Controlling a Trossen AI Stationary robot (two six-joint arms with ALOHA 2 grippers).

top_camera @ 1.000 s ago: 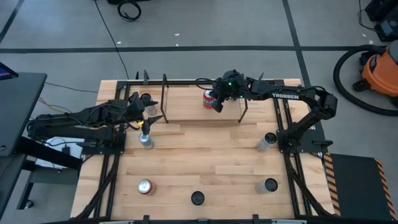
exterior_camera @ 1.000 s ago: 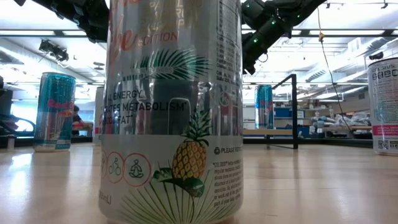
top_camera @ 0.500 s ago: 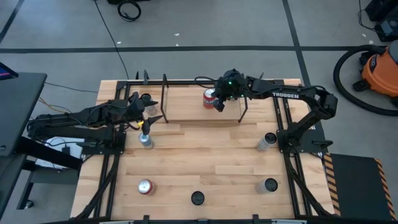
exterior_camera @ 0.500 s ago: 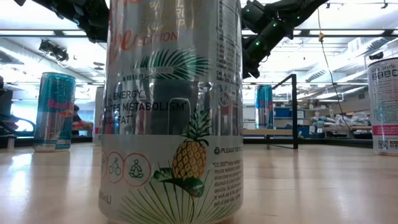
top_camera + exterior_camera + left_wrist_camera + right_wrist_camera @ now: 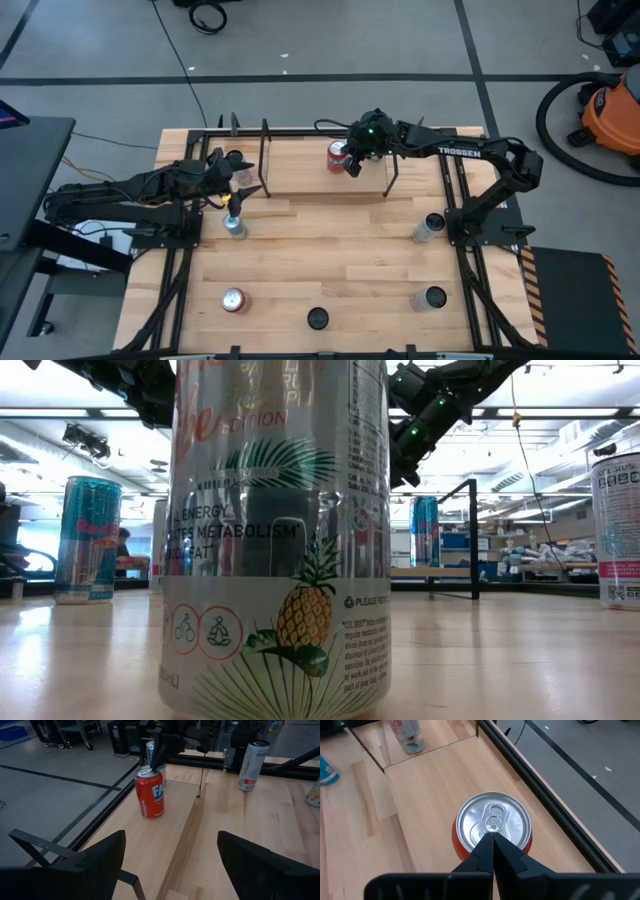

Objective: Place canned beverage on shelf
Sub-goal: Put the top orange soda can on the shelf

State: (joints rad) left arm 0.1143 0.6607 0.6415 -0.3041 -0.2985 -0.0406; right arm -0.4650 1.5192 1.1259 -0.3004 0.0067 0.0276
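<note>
High view: the red can (image 5: pixel 337 157) stands upright on the shelf (image 5: pixel 300 170) board, toward its right end, so the placing itself looks done.
Right gripper (image 5: pixel 353 163): hangs just over the can's right edge, fingers pressed together with nothing between them.
Right wrist view: the closed fingertips (image 5: pixel 493 840) sit just above the can's lid (image 5: pixel 492 824), near the pull tab; whether they touch the lid I cannot tell.
Left gripper (image 5: pixel 243 183): waits at the table's left side, near the shelf's left end, fingers wide apart and empty.
Left wrist view: the can (image 5: pixel 150 791) sits a little in from the board's outer edge, with the right arm's dark fingers just above it.
Step in hand: judged as clearing the right arm away from the placed can.
How to do it well: lift straight up before any sideways travel, so the closed tips do not drag on the rim or tab and tip the can.
Watch for: the shelf's thin black rod (image 5: pixel 388 176) close by the gripper; rise above it first.
</note>
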